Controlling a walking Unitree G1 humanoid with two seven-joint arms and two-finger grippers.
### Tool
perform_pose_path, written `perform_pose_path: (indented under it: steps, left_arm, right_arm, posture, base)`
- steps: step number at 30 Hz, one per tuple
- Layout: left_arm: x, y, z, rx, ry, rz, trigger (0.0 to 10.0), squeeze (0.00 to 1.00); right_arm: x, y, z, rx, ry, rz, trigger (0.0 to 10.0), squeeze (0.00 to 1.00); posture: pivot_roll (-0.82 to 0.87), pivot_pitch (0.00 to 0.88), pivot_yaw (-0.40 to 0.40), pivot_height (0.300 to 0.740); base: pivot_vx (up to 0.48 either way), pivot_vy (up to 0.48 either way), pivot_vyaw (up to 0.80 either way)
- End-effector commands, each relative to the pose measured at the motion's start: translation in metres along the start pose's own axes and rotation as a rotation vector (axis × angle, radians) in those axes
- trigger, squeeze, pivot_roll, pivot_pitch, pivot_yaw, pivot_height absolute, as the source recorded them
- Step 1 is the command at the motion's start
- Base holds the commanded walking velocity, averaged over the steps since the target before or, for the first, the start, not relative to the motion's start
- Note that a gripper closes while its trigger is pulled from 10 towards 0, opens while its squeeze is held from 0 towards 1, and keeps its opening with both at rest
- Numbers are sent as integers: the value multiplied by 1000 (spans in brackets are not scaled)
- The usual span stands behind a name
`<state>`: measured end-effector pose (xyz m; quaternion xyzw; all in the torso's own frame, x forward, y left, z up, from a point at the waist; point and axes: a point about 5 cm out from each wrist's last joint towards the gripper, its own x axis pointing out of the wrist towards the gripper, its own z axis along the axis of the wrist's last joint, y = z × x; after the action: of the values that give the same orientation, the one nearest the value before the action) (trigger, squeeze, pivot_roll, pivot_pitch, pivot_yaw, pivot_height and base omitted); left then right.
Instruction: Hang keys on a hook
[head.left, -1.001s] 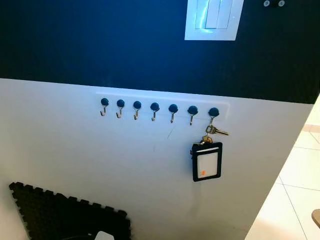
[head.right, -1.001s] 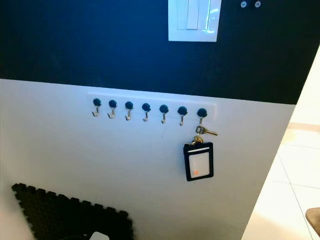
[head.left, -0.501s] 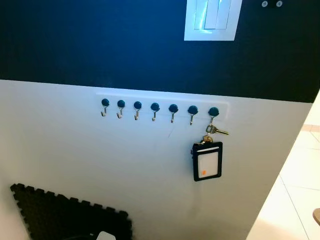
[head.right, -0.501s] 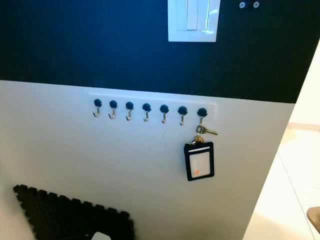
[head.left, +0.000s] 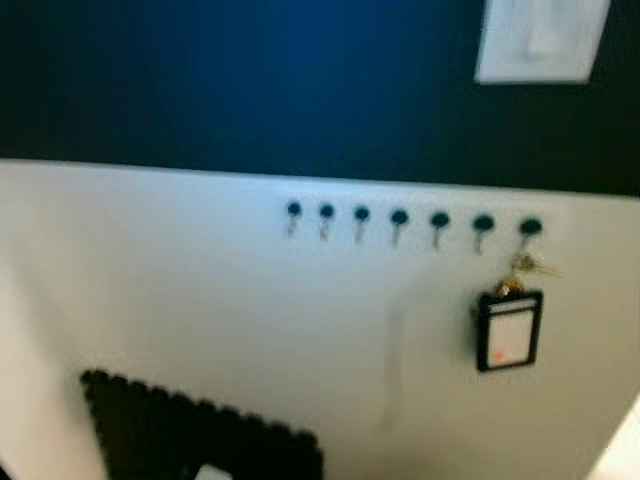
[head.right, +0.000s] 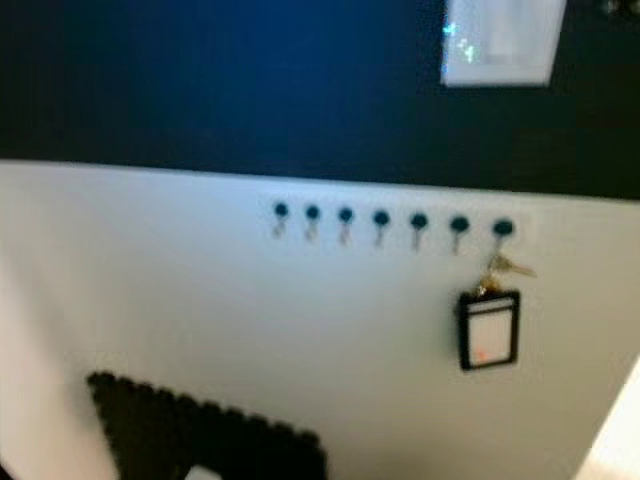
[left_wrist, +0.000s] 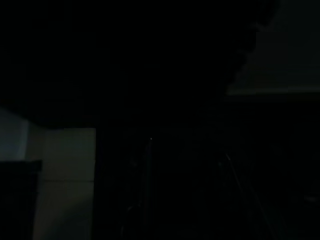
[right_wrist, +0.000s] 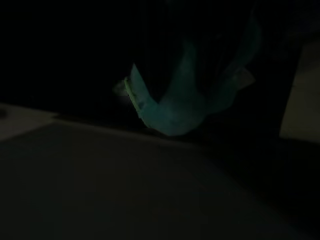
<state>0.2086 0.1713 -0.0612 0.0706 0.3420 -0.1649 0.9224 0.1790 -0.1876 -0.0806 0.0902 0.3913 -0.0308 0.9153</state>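
On rightmost hook (head.left: 530, 229), keys (head.left: 526, 266), badge holder (head.left: 509, 330), blurred

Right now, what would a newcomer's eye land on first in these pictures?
First, the keys with a black card holder, hanging from the rightmost hook in a row of seven on the white lower wall. Next, the white light switch on the dark blue band above, and the black foam mat low on the left.
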Motion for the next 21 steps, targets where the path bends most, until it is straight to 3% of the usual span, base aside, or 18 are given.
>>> perform_pose_path:
  steps: [1,10,21]
  left_arm:
    - [-1,2,-1,28,1,-15,10000,0]
    - [-2,-1,-2,51,8,-37,10000,0]
    - [-1,-1,-1,63,-4,-33,10000,0]
  right_arm:
    - [-1,1,-4,15,10,-3,10000,0]
    - [-2,0,-8,22,18,-10,10000,0]
    - [-3,0,-9,26,21,-15,10000,0]
  posture:
    - [43,11,39,740]
    - [41,14,44,740]
    - [38,9,43,740]
  base:
    - [0,-311,0]
    - [0,-467,0]
    - [0,0,0]
